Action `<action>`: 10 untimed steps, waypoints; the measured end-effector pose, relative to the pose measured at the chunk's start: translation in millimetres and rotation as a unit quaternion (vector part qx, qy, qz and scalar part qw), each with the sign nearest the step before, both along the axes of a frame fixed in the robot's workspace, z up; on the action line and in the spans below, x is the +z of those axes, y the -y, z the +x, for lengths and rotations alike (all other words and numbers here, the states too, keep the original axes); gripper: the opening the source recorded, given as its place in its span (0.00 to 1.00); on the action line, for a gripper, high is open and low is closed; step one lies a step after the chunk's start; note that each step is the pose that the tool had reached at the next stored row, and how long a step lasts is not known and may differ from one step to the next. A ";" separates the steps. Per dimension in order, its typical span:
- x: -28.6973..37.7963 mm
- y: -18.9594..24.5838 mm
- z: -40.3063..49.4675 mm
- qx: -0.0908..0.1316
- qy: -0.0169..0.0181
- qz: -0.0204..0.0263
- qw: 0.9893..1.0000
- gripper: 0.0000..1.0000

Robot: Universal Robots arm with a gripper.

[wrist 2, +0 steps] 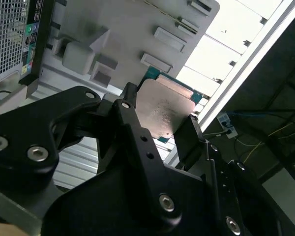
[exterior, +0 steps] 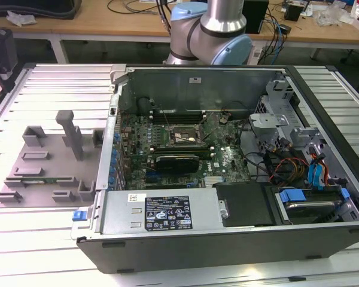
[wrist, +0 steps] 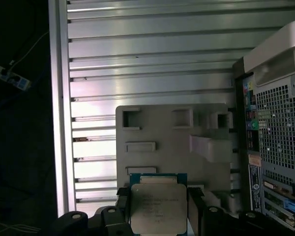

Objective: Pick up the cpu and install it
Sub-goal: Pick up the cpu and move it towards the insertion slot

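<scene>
The cpu (wrist: 159, 209) (wrist 2: 163, 110), a flat square chip with a silver-grey metal top, sits between the black fingers (wrist: 122, 209) of my gripper (wrist: 159, 212) (wrist 2: 160, 119), which is shut on its two opposite edges. In both wrist views the chip hangs above the grey moulded holder (wrist: 177, 142) (wrist 2: 132, 29), apart from it. The exterior view has that holder (exterior: 48, 161) on the slatted table at its left. The dark square socket (exterior: 180, 136) lies on the green motherboard inside the open computer case (exterior: 227, 239).
The case's perforated rear panel (wrist: 278, 132) stands close beside the holder. The slatted metal table (wrist: 147, 59) ends at a raised rail (wrist: 59, 108), with dark floor and cables beyond. Inside the case are cables, drive bays (exterior: 305, 203) and a graphics card (exterior: 176, 162).
</scene>
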State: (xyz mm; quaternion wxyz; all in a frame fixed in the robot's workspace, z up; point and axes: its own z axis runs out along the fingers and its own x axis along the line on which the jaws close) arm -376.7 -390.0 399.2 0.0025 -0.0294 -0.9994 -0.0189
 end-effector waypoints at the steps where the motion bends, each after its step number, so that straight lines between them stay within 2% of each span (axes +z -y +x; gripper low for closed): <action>1: 0.0 0.0 1.1 0.000 0.000 0.000 1.000 0.55; 10: 0.0 0.0 21.8 0.000 0.000 0.000 1.000 0.55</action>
